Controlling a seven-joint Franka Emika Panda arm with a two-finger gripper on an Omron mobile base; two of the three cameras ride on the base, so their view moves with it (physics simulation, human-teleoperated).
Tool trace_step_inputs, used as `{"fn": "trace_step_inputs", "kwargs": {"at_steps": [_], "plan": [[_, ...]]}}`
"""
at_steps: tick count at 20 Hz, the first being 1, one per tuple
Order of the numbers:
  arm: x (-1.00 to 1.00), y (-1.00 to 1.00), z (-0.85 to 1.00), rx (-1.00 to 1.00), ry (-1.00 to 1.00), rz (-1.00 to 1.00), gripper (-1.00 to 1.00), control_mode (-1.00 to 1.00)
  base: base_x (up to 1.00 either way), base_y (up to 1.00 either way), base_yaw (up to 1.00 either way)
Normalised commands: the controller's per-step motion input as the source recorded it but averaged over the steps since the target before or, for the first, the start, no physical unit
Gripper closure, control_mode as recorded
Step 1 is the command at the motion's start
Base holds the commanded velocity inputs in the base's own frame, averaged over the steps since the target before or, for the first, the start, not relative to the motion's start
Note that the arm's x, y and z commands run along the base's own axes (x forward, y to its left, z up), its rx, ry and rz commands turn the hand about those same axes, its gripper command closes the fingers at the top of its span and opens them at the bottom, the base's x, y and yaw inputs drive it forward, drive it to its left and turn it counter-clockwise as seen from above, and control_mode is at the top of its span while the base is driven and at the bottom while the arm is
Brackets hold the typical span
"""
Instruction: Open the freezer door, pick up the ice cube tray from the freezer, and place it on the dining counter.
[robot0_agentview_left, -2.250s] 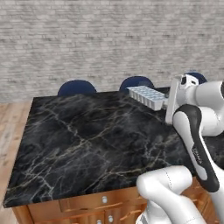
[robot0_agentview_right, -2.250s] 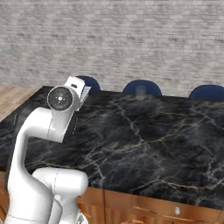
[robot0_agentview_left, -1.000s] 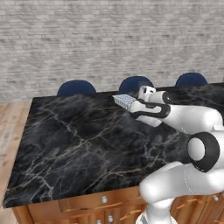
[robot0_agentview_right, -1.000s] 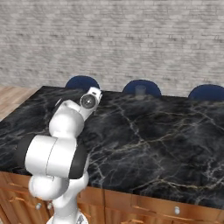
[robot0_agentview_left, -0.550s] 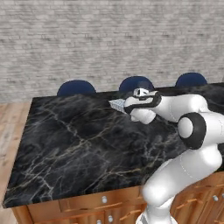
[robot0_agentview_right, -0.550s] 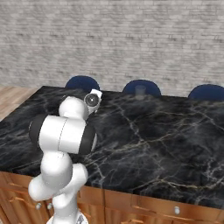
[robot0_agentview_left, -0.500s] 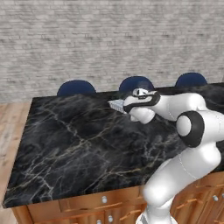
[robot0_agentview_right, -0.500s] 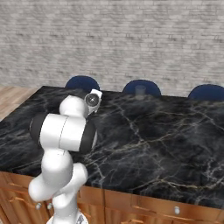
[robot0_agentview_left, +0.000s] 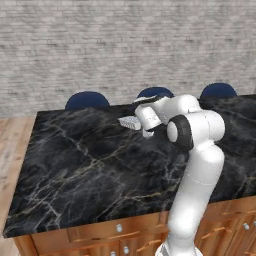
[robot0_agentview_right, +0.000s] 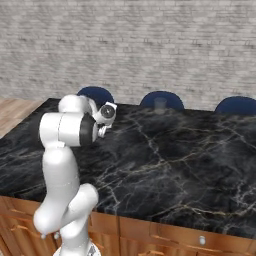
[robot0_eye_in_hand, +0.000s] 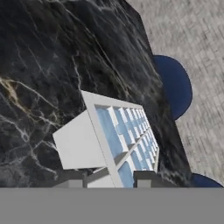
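Tray (robot0_eye_in_hand: 118, 135) pinched in gripper (robot0_eye_in_hand: 109, 177) above dining counter (robot0_agentview_left: 90, 165).

In the left base view the arm's wrist covers most of the tray (robot0_agentview_left: 129, 121), leaving one end showing. The hand view cuts off the tray's near end at its bottom. In the left base view the worktop (robot0_agentview_left: 90, 165) runs past the right edge. The fingers are hidden there behind the wrist.

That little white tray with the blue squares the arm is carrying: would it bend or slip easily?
The ice cube tray looks like a stiff box: it juts straight out from the gripper without sagging. Its smooth white walls probably make it somewhat slippery. Pinched at one end only, above the dining counter, it might tilt if jolted.
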Motion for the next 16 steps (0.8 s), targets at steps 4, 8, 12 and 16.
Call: {"fn": "trace_step_inputs", "kwargs": {"at_steps": [4,8,12,16], "plan": [[0.49,0.06,-0.52,0.00,0.00,0.04,1.00,-1.00,0.00,0.00,0.00],[0.34,0.01,-0.55,0.00,0.00,0.05,1.00,-1.00,0.00,0.00,0.00],[0.36,0.00,-0.12,0.00,0.00,0.04,-1.00,-1.00,0.00,0.00,0.00],[0.09,-0.05,0.25,0.01,0.00,0.03,-1.00,-1.00,0.00,0.00,0.00]]}}
